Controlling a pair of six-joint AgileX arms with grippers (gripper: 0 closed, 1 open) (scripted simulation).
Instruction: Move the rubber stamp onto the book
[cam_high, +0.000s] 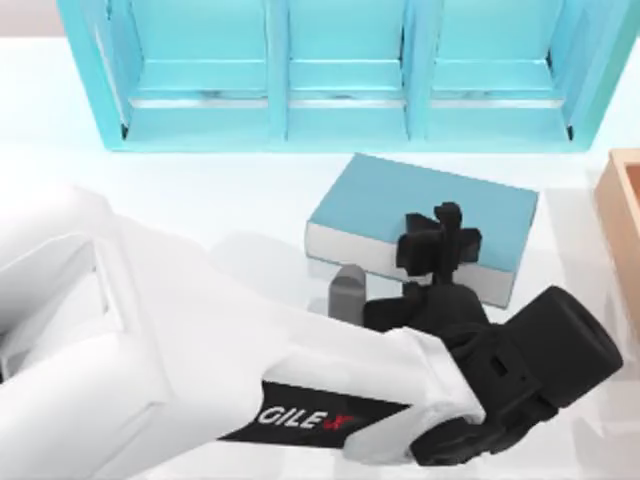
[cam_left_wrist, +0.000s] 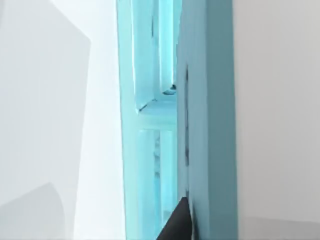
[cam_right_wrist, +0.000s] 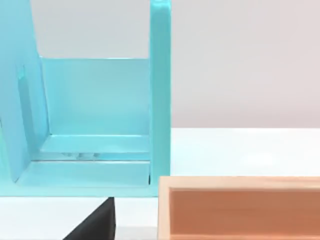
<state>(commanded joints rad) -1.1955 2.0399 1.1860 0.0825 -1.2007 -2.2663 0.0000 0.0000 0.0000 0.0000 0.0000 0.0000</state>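
Left tool (cam_high: 440, 240) holds the teal book (cam_high: 400, 200). Its fingers are closed on it. Grey block (cam_high: 347, 292) stands just beside the book's near edge.

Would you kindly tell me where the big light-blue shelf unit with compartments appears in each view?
Top view: the big light-blue shelf unit spans the table's far side, behind the teal-blue hardcover book.
Left wrist view: close up, edge-on, through the picture's middle.
Right wrist view: one end compartment.
Shared landmark: the orange-brown box by the shelf's end, in the top and right wrist views.
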